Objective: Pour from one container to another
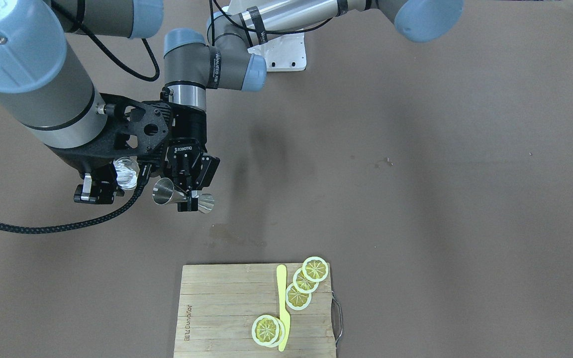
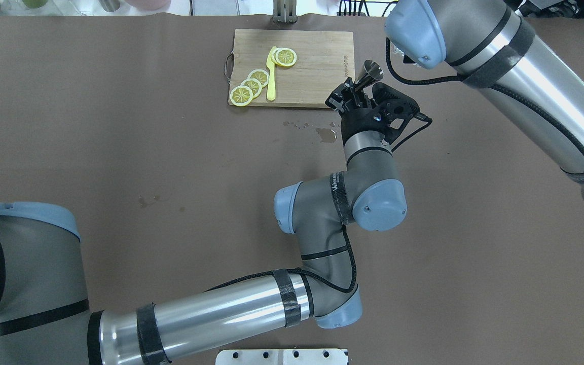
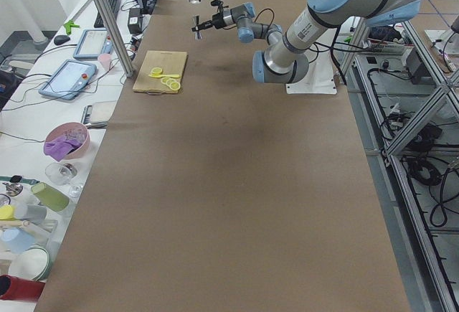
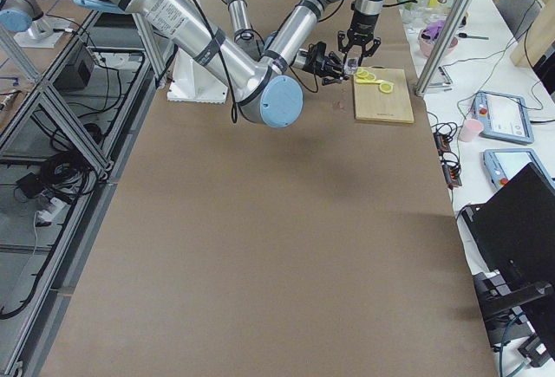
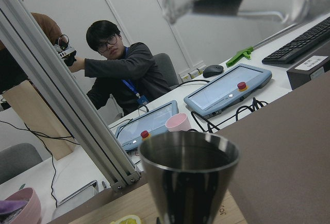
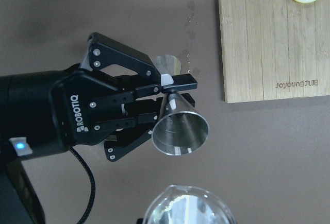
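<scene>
While it hung clear of the table, the steel jigger was held roughly upright, one cone mouth up, with the clear glass tumbler higher and just beside it. The left gripper was clenched across the jigger's narrow waist, a finger on either side. The tumbler was aloft too, grasped by the right gripper, though the arm hid most of that claw's fingers. In the right wrist view only the tumbler's rim showed at the bottom edge, with the jigger's open mouth near it. No liquid could be made out in the cone that showed. Whether the rim stood over the mouth or only beside it could not be settled from these views.

Below them a small wet patch marked the table. Toward the operators' side lay a wooden cutting board carrying lemon slices and a yellow knife.

By my reading the pour itself had not begun, with the jigger roughly upright and lower than the tumbler. The next move would call for bringing the tumbler over the jigger's mouth, then tipping it to pour. A rim off the mouth would send liquid onto the table.
</scene>
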You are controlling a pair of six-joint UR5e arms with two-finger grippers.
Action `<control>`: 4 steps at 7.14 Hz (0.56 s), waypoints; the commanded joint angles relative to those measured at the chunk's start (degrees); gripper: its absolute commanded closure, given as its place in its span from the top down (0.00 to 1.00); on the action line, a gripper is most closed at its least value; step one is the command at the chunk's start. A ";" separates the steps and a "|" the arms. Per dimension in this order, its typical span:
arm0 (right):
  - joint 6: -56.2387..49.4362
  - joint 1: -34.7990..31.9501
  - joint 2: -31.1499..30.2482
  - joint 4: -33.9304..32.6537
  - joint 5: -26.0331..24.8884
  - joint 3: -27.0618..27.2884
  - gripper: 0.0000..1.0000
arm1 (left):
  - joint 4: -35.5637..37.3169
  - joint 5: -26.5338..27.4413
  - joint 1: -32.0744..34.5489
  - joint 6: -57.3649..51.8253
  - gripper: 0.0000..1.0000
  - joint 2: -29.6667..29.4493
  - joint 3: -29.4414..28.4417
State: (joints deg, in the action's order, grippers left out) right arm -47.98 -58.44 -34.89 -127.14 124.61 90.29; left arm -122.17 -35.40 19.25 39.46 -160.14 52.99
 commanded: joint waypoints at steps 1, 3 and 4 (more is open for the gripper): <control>-0.27 0.16 1.13 -0.30 -0.25 -1.60 0.00 | 0.00 -0.02 0.09 0.00 0.00 0.00 0.01; -0.45 0.43 2.01 -0.22 -0.16 -3.10 0.00 | 0.00 -0.02 0.09 0.00 0.00 0.00 -0.08; -0.45 0.43 2.54 -0.30 -0.25 -3.63 0.00 | 0.00 -0.02 0.09 0.00 0.00 0.00 0.01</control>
State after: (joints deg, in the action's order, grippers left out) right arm -48.38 -58.08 -32.94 -127.40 124.43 87.37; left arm -122.17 -35.42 19.33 39.46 -160.14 52.97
